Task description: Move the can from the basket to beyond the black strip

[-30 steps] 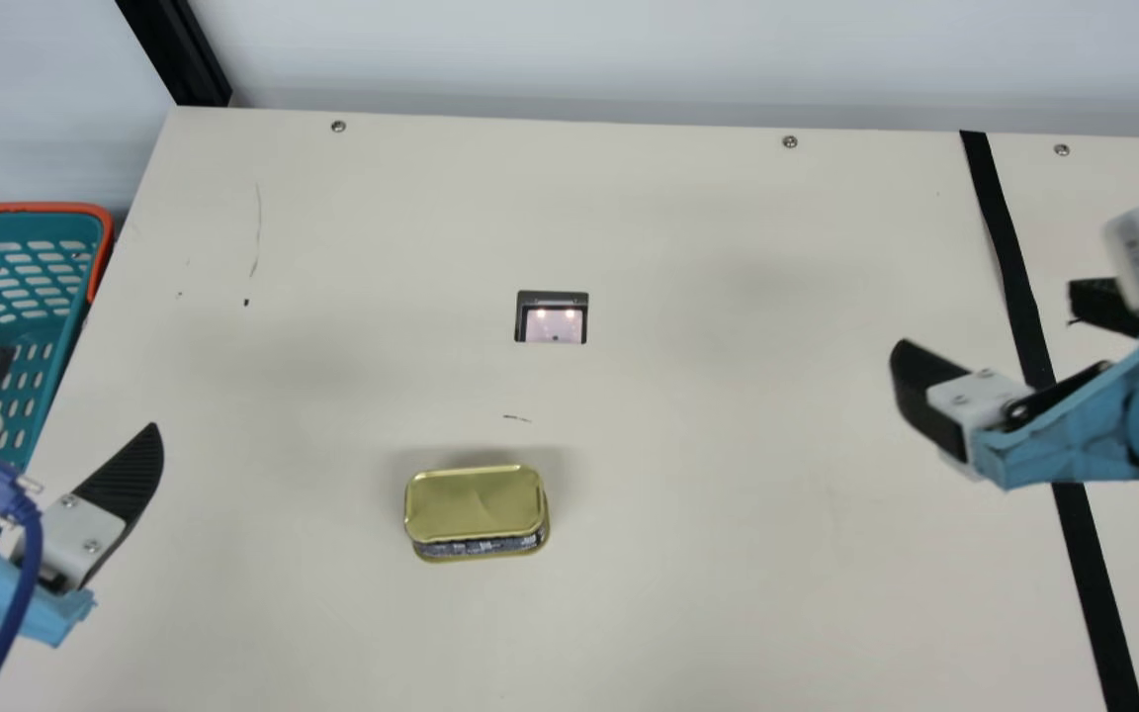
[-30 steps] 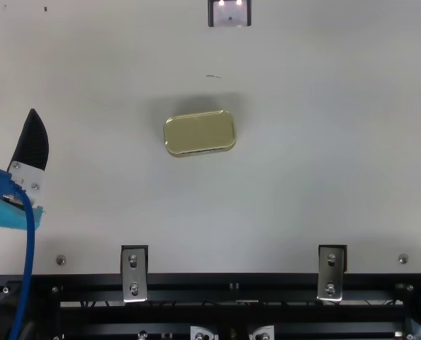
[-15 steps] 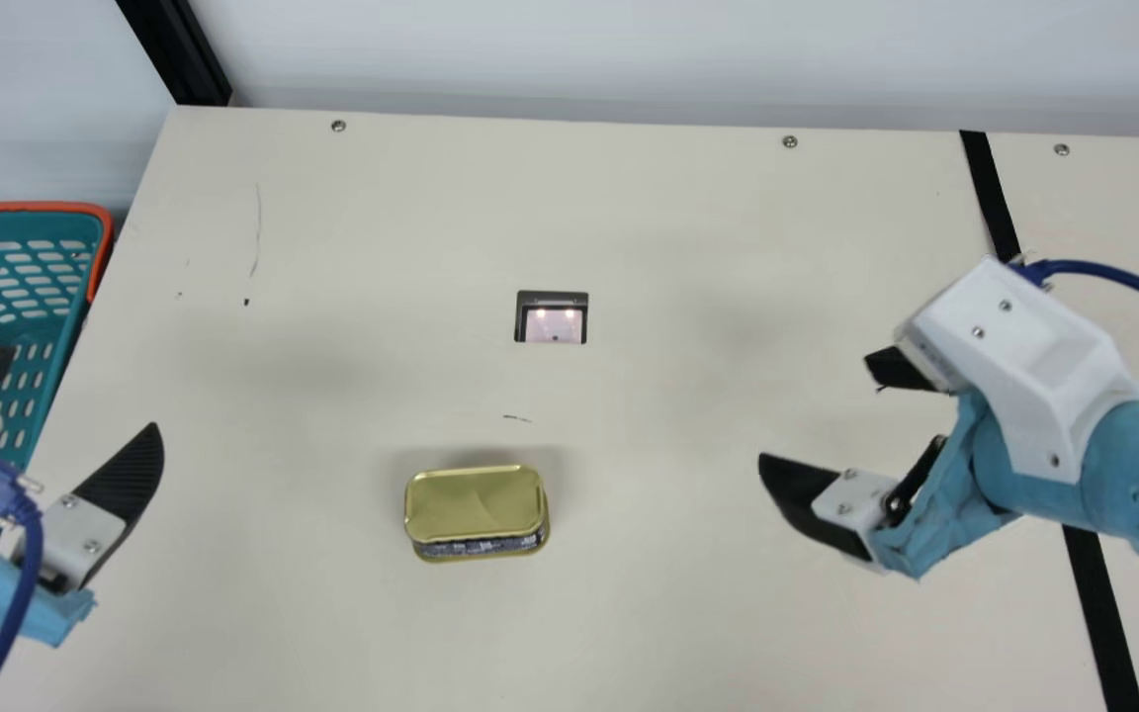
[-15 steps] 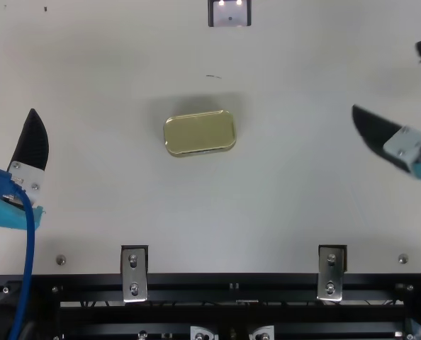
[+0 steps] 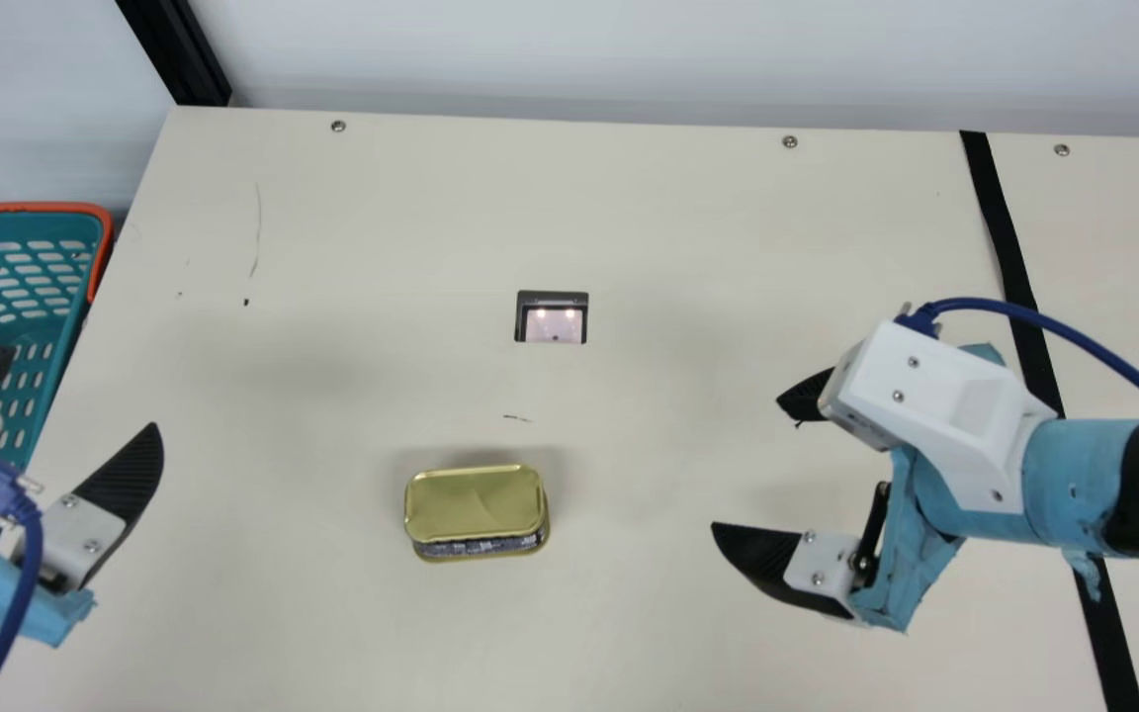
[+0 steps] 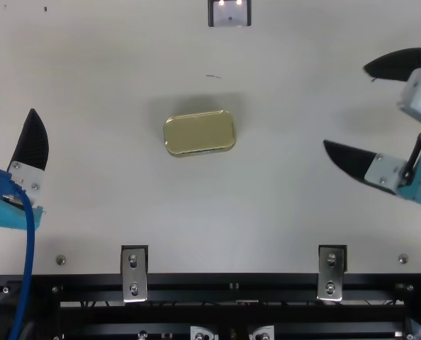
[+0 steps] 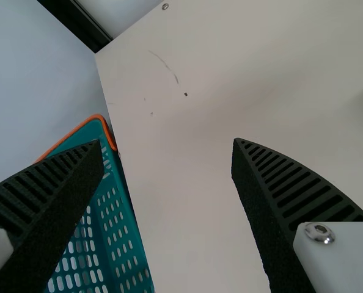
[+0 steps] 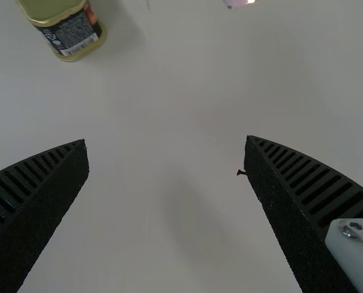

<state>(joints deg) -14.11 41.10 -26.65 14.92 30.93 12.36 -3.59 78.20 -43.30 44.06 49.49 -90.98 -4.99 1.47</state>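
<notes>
Still, the flat, gold-topped metal can with a dark printed side (image 5: 476, 502) lies where it did in the earlier frames, on the cream table (image 5: 649, 208), short of the long black strip (image 5: 995, 208) and apart from both grippers. What differs is the right gripper (image 5: 749, 465): in the main view it has swung inward from around the strip, and is now nearer the can (its black fingers wide apart, with nothing between them).

Off the table's left edge sits the teal perforated plastic basket with an orange rim (image 5: 107, 232); it is cut off by the main view's edge and partly covered by the left gripper (image 5: 83, 389), so I can't tell all it holds.

The left gripper matches the earlier frames, its fingers spread wide as well, one in front of the basket, the other over the table. The right arm reaches across above the strip, its blue cable (image 5: 1074, 336) looping behind the white housing (image 5: 935, 396).
</notes>
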